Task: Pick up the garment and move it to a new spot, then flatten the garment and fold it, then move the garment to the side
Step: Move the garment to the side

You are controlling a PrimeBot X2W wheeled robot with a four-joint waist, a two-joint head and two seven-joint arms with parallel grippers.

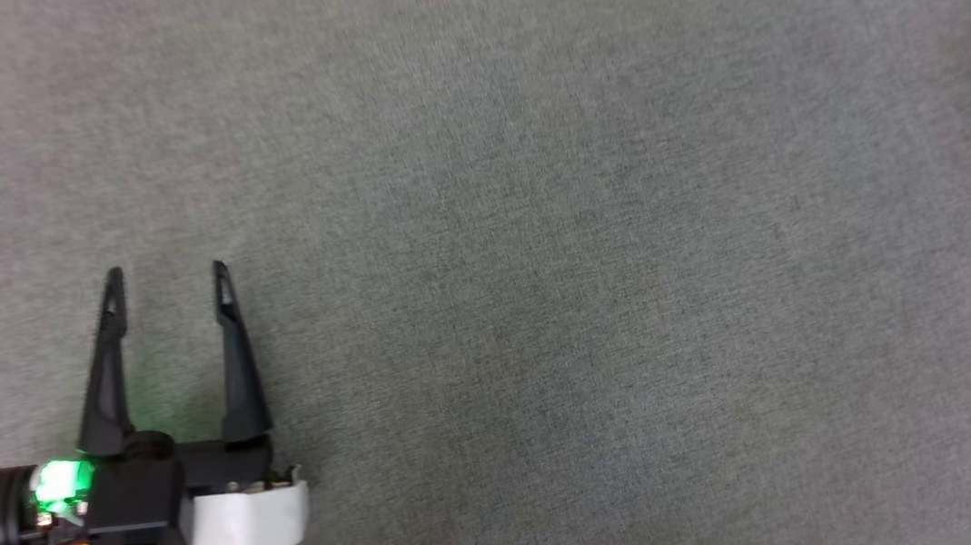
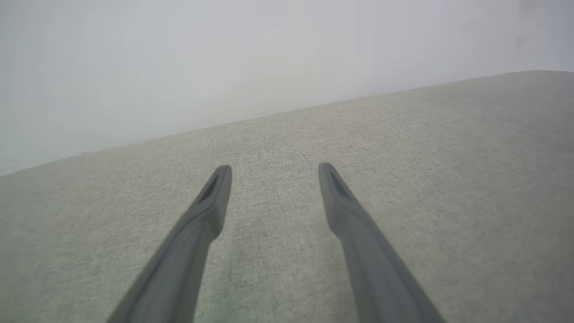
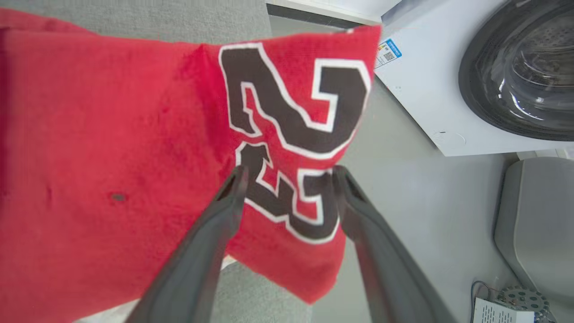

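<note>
- Garment: red jersey with black, white-outlined numerals, folded; in the head view it lies at the far right margin of the grey cloth surface, probably set aside there as the task's last step.
- Right gripper: poised over the numerals, jaws apart, nothing pinched; likely letting go.
- Left gripper: spread wide over bare surface, well apart from the jersey, idle.
- Washing machine: beyond the jersey.
</note>
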